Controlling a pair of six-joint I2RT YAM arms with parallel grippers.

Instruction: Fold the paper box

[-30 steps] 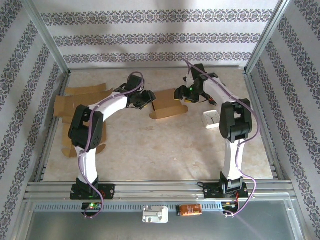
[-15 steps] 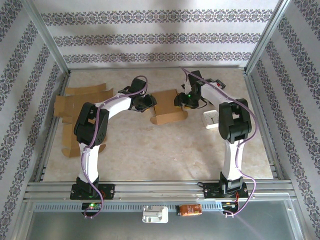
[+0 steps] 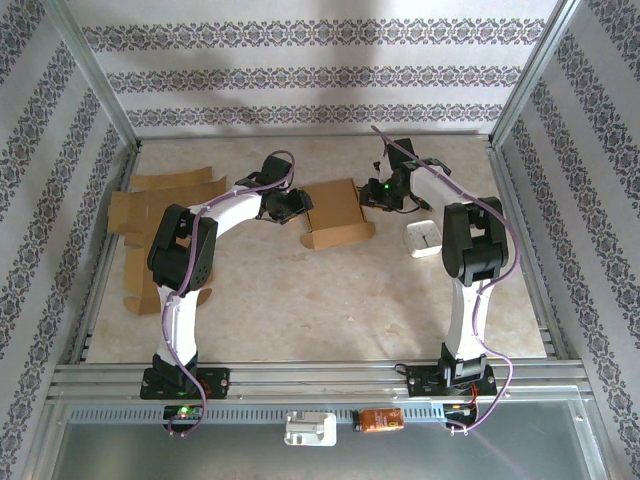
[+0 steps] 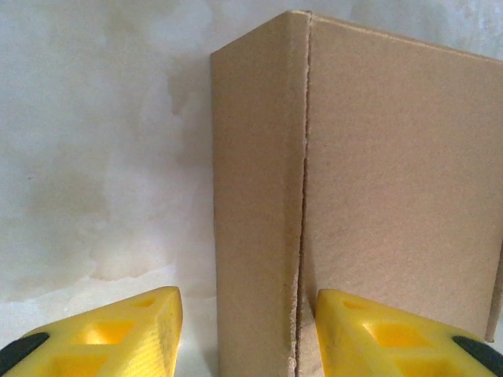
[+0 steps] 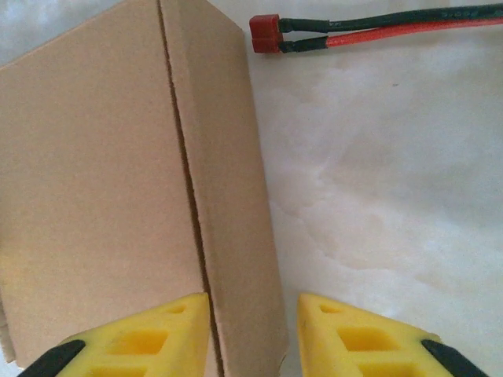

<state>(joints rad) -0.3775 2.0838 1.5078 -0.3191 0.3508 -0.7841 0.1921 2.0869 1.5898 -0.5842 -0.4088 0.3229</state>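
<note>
- The paper box (image 3: 335, 213) is stood on the table (image 3: 330, 300) between the two grippers. The left gripper (image 3: 292, 205) is at its left end and the right gripper (image 3: 371, 192) at its right end.
- In the left wrist view an upright corner of the box is seen straight ahead, set between the yellow fingers (image 4: 102, 334). The jaws are held apart. One finger is seen at the broad face, while a strip of table shows between the other finger and the cardboard, so nothing is clamped.
- In the right wrist view the box's narrow side panel is set between the fingers (image 5: 369, 338). These jaws are also parted. A sliver of table shows between the panel and the outer finger, so no grasp is made.
- A red plug (image 5: 266, 34) on red and black leads is seen ahead and to the right of the right gripper, past the box's far corner.
- Flat cardboard sheets (image 3: 165, 205) are laid well to the left of the left gripper.
- A small white object (image 3: 424, 238) is found near the right gripper, to its right and nearer the arm bases.
</note>
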